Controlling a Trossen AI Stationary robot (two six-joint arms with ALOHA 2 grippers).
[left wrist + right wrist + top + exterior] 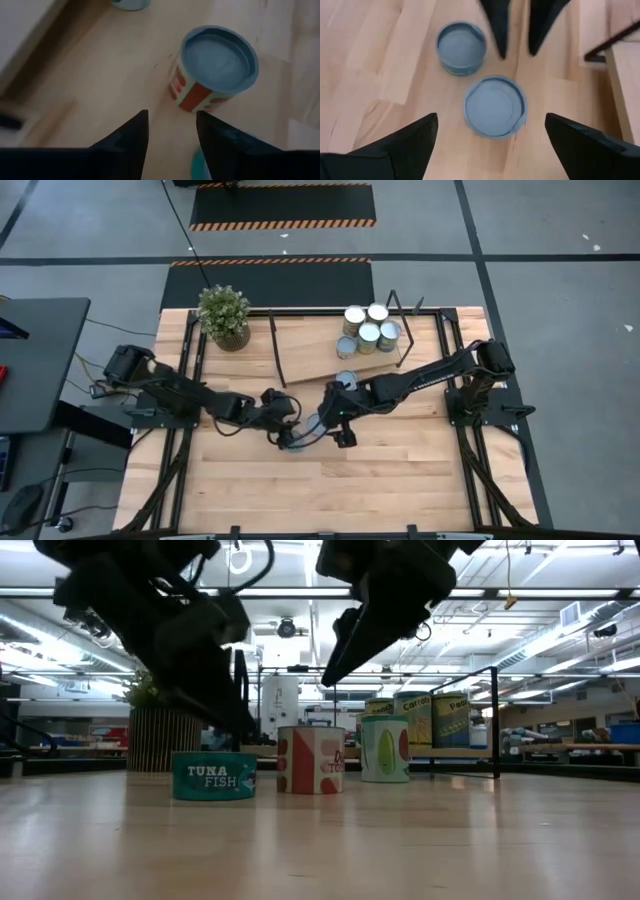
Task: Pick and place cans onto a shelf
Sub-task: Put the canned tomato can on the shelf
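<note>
the shelf (320, 358) lies on the far half of the table (400, 480), with the potted plant (224, 316) just beside its left end. five cans (367, 326) stand close together on the shelf's right part. one can (346, 379) sits on the table just in front of the shelf edge. nearer the table's middle, in front of the shelf, more cans stand near one another: in the low view the tuna fish can (213, 776) is leftmost, a taller can (311, 759) right of it, another can (385, 749) further right. the left gripper (289, 432) and right gripper (328, 427) hang over this middle group, facing each other.
</note>
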